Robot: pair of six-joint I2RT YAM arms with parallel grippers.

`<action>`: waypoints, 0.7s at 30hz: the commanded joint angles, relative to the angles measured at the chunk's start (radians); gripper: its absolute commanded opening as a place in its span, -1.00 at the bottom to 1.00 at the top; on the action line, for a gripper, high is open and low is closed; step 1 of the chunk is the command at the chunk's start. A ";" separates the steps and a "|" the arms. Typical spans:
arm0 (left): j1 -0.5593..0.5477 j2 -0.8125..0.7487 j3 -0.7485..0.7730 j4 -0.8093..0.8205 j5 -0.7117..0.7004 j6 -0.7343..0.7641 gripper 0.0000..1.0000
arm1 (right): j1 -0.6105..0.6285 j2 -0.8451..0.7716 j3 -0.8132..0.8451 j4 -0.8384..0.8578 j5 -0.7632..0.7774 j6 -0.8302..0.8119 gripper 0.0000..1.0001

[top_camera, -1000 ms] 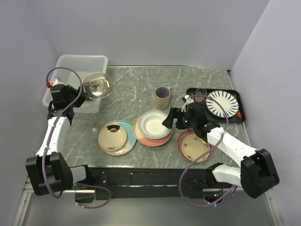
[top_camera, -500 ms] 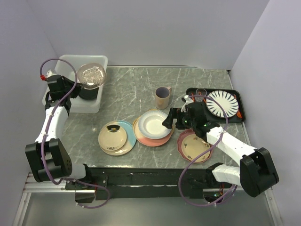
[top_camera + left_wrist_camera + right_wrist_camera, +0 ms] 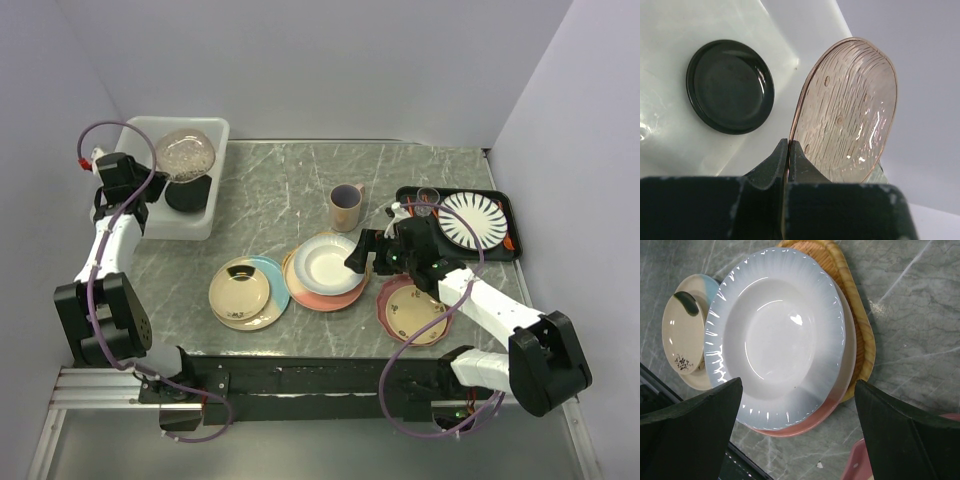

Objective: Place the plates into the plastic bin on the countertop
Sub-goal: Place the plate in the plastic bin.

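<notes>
My left gripper (image 3: 788, 150) is shut on the rim of a clear pinkish ribbed plate (image 3: 850, 110), held on edge over the plastic bin (image 3: 690, 20). A glossy black plate (image 3: 730, 85) lies flat on the bin floor. From above, the held plate (image 3: 184, 152) hangs over the bin (image 3: 140, 128) at the countertop's (image 3: 280, 190) far left. My right gripper (image 3: 797, 385) stands open just above a white plate (image 3: 775, 335) stacked on a pink plate (image 3: 805, 425) and a tan one (image 3: 855, 315). Nothing is between its fingers.
Cream and light-blue plates (image 3: 245, 290) sit left of the stack, and a pink dotted plate (image 3: 412, 308) lies under the right arm. A beige mug (image 3: 346, 207) stands mid-table. A black tray (image 3: 505, 215) with a striped plate (image 3: 473, 220) is at the right.
The left arm has carried the clear plate left and back, from the bin's right edge to over the bin. The right arm has not moved.
</notes>
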 commanded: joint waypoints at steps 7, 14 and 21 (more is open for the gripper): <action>0.015 0.011 0.073 0.064 -0.021 -0.004 -0.99 | 0.004 0.011 0.032 0.037 -0.013 -0.015 1.00; 0.031 0.045 0.093 0.047 -0.036 0.022 -0.99 | 0.004 0.018 0.032 0.040 -0.017 -0.012 1.00; 0.041 0.065 0.095 0.046 -0.059 0.036 -0.99 | 0.006 0.028 0.033 0.041 -0.019 -0.012 1.00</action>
